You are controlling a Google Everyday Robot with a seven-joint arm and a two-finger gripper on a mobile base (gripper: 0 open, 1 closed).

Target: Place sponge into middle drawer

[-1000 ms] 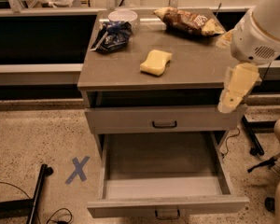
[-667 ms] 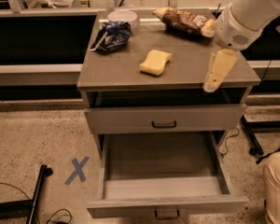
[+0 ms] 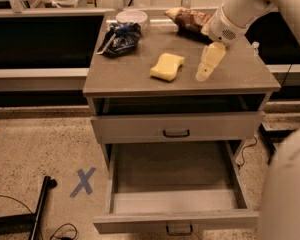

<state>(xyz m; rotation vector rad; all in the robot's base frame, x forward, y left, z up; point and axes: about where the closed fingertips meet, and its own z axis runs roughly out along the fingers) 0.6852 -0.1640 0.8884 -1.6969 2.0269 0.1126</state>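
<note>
The pale yellow sponge (image 3: 167, 66) lies flat on the grey cabinet top (image 3: 140, 76), near its middle. My gripper (image 3: 208, 64) hangs over the cabinet top just right of the sponge, apart from it, pointing down and holding nothing. The middle drawer (image 3: 176, 186) is pulled out wide below, and its long tray holds nothing. Its black handle (image 3: 179, 229) shows at the bottom edge. The upper drawer front (image 3: 176, 128) with its own black handle is pushed in.
A brown snack bag (image 3: 187, 18) lies at the back right of the top. A dark blue bag (image 3: 121, 38) and a white bowl (image 3: 131, 18) are at the back left. A blue X mark (image 3: 83, 181) is taped on the floor left of the drawer.
My arm has swung left and away from the cabinet's front right corner, bringing the gripper over the top, close beside the sponge. The sponge and drawers have not moved.
</note>
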